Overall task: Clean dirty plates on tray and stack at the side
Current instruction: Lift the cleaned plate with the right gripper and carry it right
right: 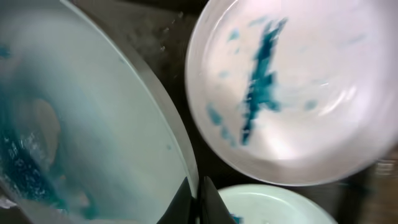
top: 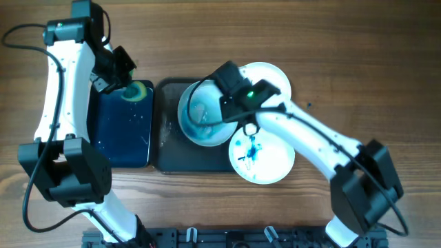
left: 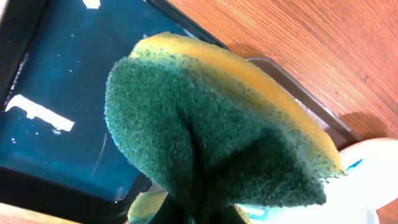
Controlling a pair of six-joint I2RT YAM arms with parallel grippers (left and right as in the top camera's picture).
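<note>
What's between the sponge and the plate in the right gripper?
Overhead view: only the blue tub's rim and a bare strip of the dark tray.

You have soft, even light from above, with faint shadows on the table [top: 386, 62]. Your right wrist view is blurred: the held plate [right: 112, 112] and streaked plate [right: 292, 93] smear under mild glare. The sponge [left: 211, 130] looks sharp.

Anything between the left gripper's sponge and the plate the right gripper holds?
Nothing visible. The green-and-yellow sponge hangs over the blue basin; the blue-smeared white plate is beside it, with a clear gap.
</note>
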